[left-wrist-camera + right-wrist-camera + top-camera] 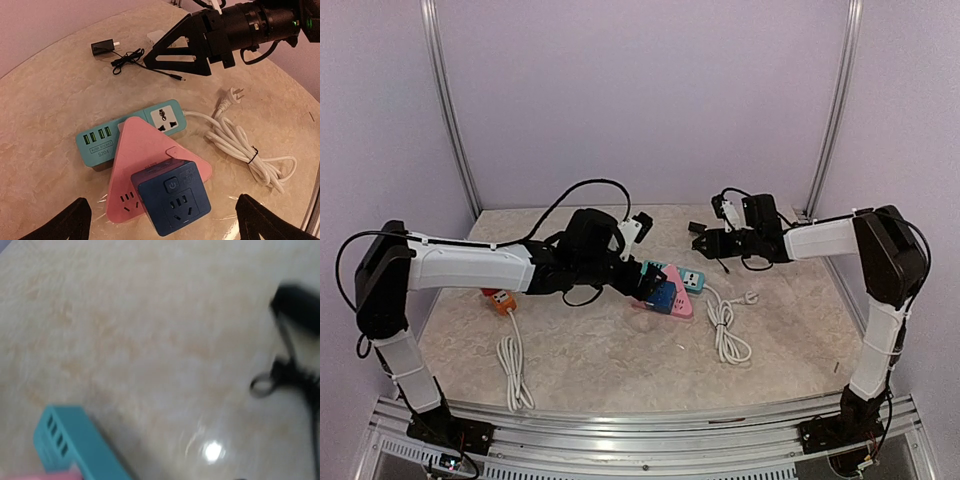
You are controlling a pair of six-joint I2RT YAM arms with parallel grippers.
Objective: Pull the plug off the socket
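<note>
Black plug (102,47) is lying loose on the bench (50,100), upper left, prongs showing, apart from the teal socket strip (131,131). Left hand (167,226) is gaping, released; right hand (152,54): empty; open or closed, cannot tell.

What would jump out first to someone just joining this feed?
The bright stack mid-table: a pink triangular power strip lies over a teal rectangular USB strip, with a dark blue cube socket on its near corner, between the left gripper's wide-open fingers. Right of it lies a bundled white cord; beyond, the right gripper hovers near a black charger.
</note>
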